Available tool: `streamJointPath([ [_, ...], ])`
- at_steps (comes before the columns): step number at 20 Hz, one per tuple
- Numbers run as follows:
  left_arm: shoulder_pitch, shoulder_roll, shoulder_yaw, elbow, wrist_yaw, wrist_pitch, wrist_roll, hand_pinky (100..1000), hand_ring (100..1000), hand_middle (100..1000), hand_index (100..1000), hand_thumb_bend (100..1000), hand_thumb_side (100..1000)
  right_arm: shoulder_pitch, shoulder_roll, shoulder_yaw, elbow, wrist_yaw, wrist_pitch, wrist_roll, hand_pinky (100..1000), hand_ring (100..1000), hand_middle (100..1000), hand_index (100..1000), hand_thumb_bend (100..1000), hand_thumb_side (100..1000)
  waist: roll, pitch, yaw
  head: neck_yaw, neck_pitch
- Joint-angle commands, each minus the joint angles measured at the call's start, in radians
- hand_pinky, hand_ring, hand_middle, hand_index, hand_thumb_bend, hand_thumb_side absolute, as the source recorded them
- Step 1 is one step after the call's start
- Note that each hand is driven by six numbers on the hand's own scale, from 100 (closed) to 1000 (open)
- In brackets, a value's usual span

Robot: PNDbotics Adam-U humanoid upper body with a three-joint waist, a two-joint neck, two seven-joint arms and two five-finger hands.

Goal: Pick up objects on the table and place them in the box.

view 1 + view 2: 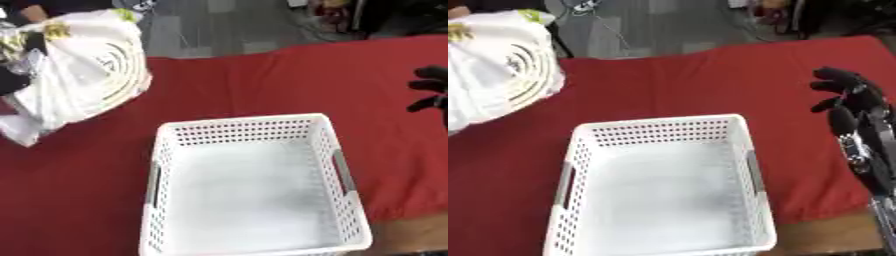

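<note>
Right now the red cloth-covered table (262, 85) is stretching under everything, and on it the white perforated plastic basket (588, 137) is sitting, serving as the box; its floor is showing bare, so by my judgement nothing has been placed yet. Its long axis is running from the near table edge towards the far edge.

Beyond the basket's far left corner, a bulky white plastic bag with curved gold-green printing (87, 70) is bulging at the table's left margin. Whether it is resting on the cloth or being carried I cannot tell, since the black left hand is overlapping its left side there. It is the only candidate object showing.

Off the basket's right wall, well apart from it, the black right hand (852, 97) is hovering above the cloth with its fingers gently bent, clasping nothing. The left hand is showing partly at the left edge of the left eye view, against the bag.

So the bag is lying diagonally across the basket from the right hand, far-left of it; the left arm is the nearer one, its hand already at the bag.
</note>
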State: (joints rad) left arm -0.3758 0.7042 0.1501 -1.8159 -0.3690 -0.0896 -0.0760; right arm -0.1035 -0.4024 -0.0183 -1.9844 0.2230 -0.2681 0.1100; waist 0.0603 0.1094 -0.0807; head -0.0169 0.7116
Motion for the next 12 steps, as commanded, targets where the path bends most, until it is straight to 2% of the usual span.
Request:
streamJointPath([
  [1,-0.038,0.009,-0.008,-0.073,0.012,0.007,-0.011,118,100,100,163,100,381,0.000,-0.014,-0.004,-0.016,0.001,-0.001,0.000,583,783,808,899,370,916,-0.001,-0.013,-0.001,0.000,-0.008],
  [7,-0.147,-0.034,-0.092,-0.091,0.007,-0.010,-0.089,124,100,100,164,100,375,0.000,-0.014,0.000,-0.016,-0.002,-0.001,0.005,583,783,808,899,370,916,-0.001,-0.017,-0.007,0.009,-0.004],
  [12,-0.246,-0.080,-0.199,-0.031,-0.002,-0.051,-0.194,121,100,100,165,100,359,-0.001,-0.014,0.005,-0.016,-0.005,-0.002,0.011,583,783,808,899,369,917,0.001,-0.020,-0.012,0.020,-0.002],
])
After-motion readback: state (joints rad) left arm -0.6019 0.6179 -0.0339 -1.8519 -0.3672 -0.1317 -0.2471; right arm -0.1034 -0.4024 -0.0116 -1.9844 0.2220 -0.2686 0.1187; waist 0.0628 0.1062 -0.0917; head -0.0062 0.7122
